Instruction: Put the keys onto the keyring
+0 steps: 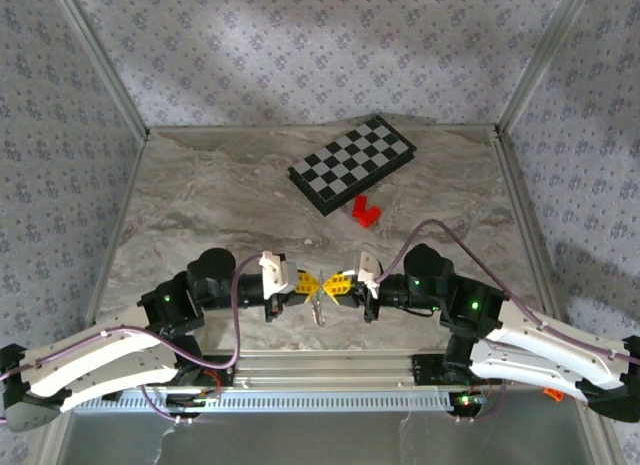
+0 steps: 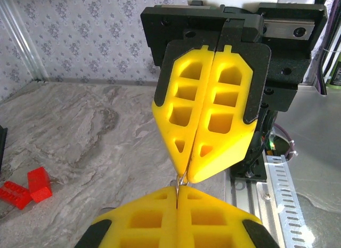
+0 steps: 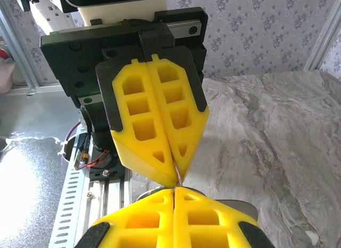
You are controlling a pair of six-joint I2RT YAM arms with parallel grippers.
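**Both pincers closed tip to tip on the keyring, well short of the chessboard**

The folded chessboard lies at an angle towards the far side of the marbled grey worktop. Two red toy bricks lie on the worktop just beside the chessboard's near edge. They touch each other at one end.

On the near side of the chessboard and well apart from it, the two arms point at each other. The left pincer and the right pincer meet tip to tip above the worktop. Both are fully closed, with the yellow fingers of each pressed flat together and no gap along the seam.

Between the tips is the keyring, which shows as a thin silvery strand. In the top view it trails from the meeting point away from the chessboard, towards the arm bases.

In the left wrist view the left pincer sits at the bottom edge. The keyring rises out of its seam as a small wire loop and reaches the point of the right pincer above. The red toy bricks lie off to the side.

In the right wrist view the right pincer faces the left pincer. The keyring runs as a fine line from one seam into the other, so each pincer appears to pinch it. The strand is too thin for any beads to be made out.
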